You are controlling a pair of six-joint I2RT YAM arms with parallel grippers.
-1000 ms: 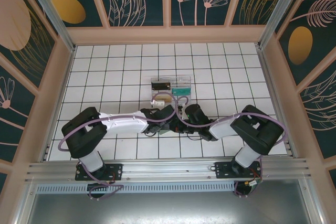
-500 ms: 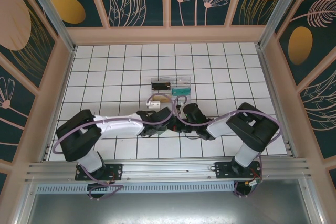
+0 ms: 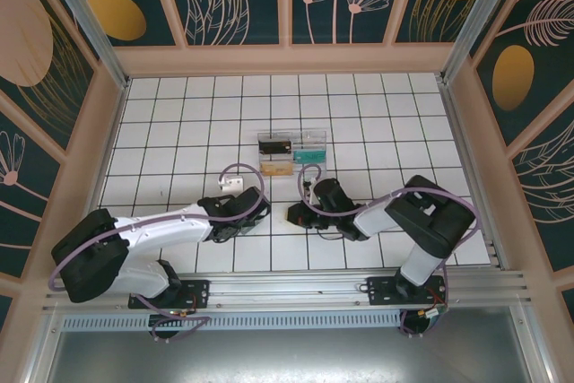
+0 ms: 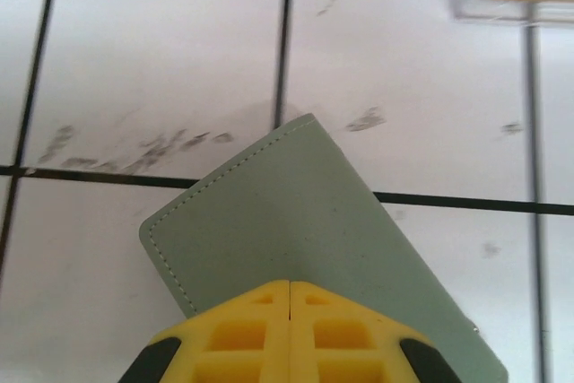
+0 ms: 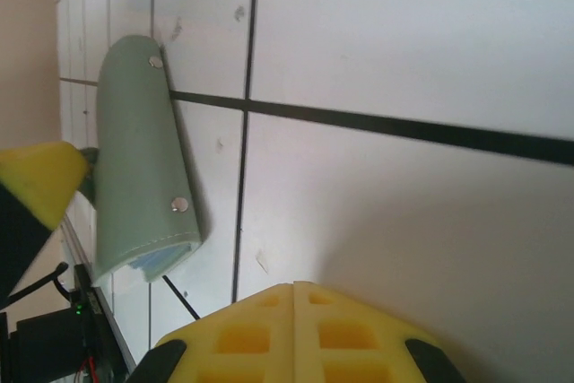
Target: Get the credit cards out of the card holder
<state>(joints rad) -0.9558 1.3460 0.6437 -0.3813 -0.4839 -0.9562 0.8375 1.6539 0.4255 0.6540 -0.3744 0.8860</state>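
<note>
Seen from above, our left arm reaches far out to the left, its elbow folded back near the base and the white forearm running rightward. The left gripper [image 4: 290, 286] points right towards its partner, its two yellow fingers [image 4: 238, 334] pressed together along one seam. Our right arm bends at the shoulder and reaches left. The right gripper [image 5: 293, 290] faces the left one tip to tip with a small gap between, and its yellow fingers [image 5: 242, 340] are likewise closed tight.
</note>
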